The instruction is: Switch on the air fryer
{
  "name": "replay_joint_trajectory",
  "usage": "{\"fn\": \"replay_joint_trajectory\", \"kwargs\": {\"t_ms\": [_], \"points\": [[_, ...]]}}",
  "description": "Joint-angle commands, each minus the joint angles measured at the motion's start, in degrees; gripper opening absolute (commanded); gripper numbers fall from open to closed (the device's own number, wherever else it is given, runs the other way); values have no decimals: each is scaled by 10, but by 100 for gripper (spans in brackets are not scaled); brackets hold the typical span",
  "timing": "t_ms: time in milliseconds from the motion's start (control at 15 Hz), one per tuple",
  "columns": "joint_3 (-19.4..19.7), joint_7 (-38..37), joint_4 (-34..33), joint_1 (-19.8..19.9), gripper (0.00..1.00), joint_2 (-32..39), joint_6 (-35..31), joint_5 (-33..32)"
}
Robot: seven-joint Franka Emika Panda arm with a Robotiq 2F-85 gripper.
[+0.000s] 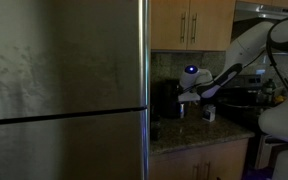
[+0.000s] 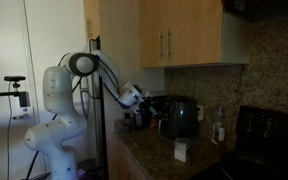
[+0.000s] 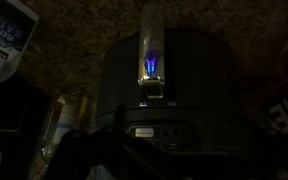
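Note:
The air fryer [image 3: 174, 70] is a black, glossy, rounded box that fills the middle of the dark wrist view. Its control panel [image 3: 149, 130] faces the camera low in the frame. It also stands on the counter in both exterior views [image 1: 166, 98] [image 2: 181, 117]. My gripper [image 3: 154, 95] shows as dark shapes at the bottom edge with the fingers open, and the tip of a narrow pale pillar is close over the fryer's top just above the panel. A blue glow shines on it. In both exterior views the gripper [image 1: 185, 104] [image 2: 137, 99] hangs beside the fryer, empty.
A small white package [image 1: 208, 114] [image 2: 181, 150] stands on the speckled counter [image 2: 149, 155]. A steel fridge [image 1: 64, 90] blocks one side. Wooden cabinets [image 2: 169, 40] hang above. A dark stove [image 2: 259, 125] sits further along. A white printed package [image 3: 6, 35] lies near the fryer.

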State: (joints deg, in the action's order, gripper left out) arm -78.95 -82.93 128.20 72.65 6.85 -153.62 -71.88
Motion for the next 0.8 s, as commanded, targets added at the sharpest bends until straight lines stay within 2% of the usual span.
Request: {"fn": "replay_joint_trajectory", "kwargs": {"t_ms": [0, 67, 133, 200, 267, 333, 467, 667, 733], "points": [[2, 10, -3, 0, 100, 13, 0, 0], [2, 15, -4, 0, 100, 23, 0, 0], [98, 49, -2, -85, 100, -23, -44, 45], [125, 65, -5, -111, 100, -20, -57, 47], [72, 39, -20, -75, 100, 30, -17, -19], [92, 33, -26, -98, 100, 23, -14, -33], [99, 12, -41, -118, 100, 28, 14, -78], [111, -32, -57, -159, 100, 42, 112, -147], [206, -9, -40, -224, 100, -23, 27, -78]]}}
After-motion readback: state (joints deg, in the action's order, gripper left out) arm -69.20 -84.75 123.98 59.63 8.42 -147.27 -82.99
